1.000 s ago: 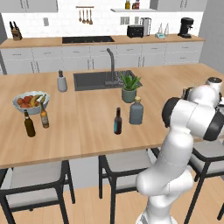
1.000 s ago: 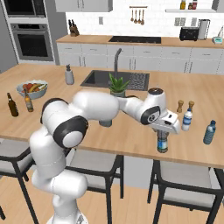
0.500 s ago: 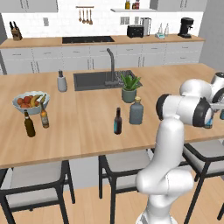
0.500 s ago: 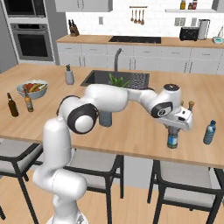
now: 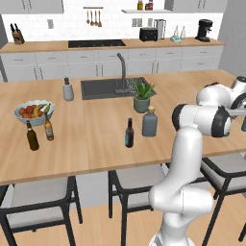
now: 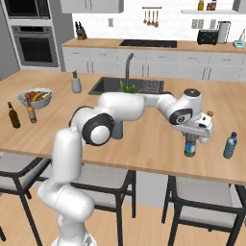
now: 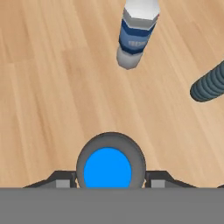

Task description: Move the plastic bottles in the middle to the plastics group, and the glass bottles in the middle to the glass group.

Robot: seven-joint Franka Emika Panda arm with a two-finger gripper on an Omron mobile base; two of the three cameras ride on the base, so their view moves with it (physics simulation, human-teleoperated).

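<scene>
**Plastic bottle held upright at the right end of the island**

The gripper [image 6: 192,137] is clenched around the top of the small blue-tinted water bottle [image 6: 190,146], which hangs upright beneath the hand at the near right part of the wooden island counter [image 6: 144,144]. In the right base view the bottle's base sits at or just above the wood; contact cannot be told. From the hand view the bottle's blue cap [image 7: 107,170] shows as a round disc between the two dark finger tips, with bare wood around it.

The plastics group stands close by. The clear white-capped water bottle [image 7: 136,33] is near the held bottle in the hand view, and the darker blue bottle [image 6: 230,145] stands to the right of the gripper, close to the counter's near edge. A ribbed dark-grey object [image 7: 208,83] enters the hand view from its right side; what it is cannot be told.

In the middle of the island, the slim dark-brown beer bottle [image 5: 129,133] and the grey-blue flask [image 5: 150,122] stand upright just beside each other, in front of a potted plant [image 5: 142,96] and the sink [image 5: 113,88].

At the left end, the dark brown-olive bottle [image 5: 32,136] and the smaller amber bottle [image 5: 48,130] stand near a fruit bowl [image 5: 33,113]. A grey soap dispenser [image 5: 68,90] stands left of the sink.
</scene>
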